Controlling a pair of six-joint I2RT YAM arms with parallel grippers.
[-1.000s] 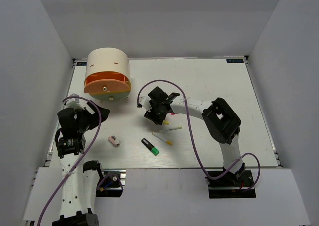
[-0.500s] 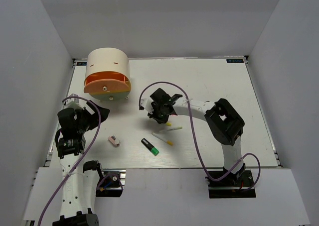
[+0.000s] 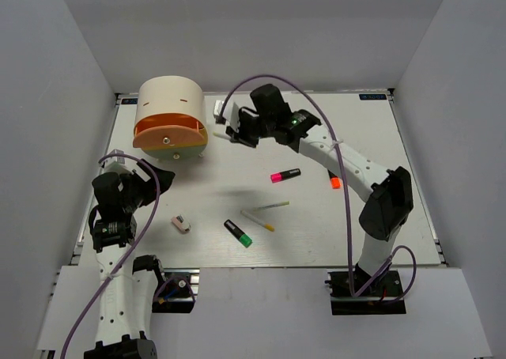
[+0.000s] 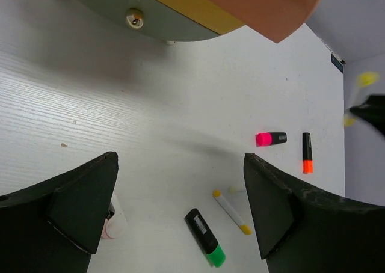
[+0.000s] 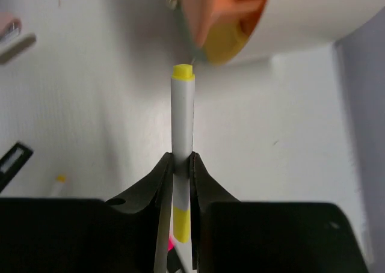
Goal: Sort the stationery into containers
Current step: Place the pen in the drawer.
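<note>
My right gripper [image 3: 231,130] is shut on a yellow-and-white pen [image 5: 182,113] and holds it above the table, just right of the cream drum organizer [image 3: 168,106]. The pen's yellow tip points at the open orange drawer [image 5: 219,8] and the yellow drawer [image 5: 221,41]. My left gripper [image 4: 180,207] is open and empty, well above the table's left. Two more pens [image 3: 258,221] [image 3: 273,206], a green-capped highlighter [image 3: 237,233], a pink-capped one [image 3: 285,175], an orange-capped one [image 3: 334,180] and a small stapler lie on the table.
The organizer's stacked drawers [image 4: 252,2] jut out above my left gripper. White walls close in the table [image 3: 356,130] on three sides. A purple cable loops over the right arm [image 3: 348,165].
My right gripper has lifted the pen from the table's middle and carried it up and left to the organizer. The pink and orange highlighters now show. The left arm is still.
</note>
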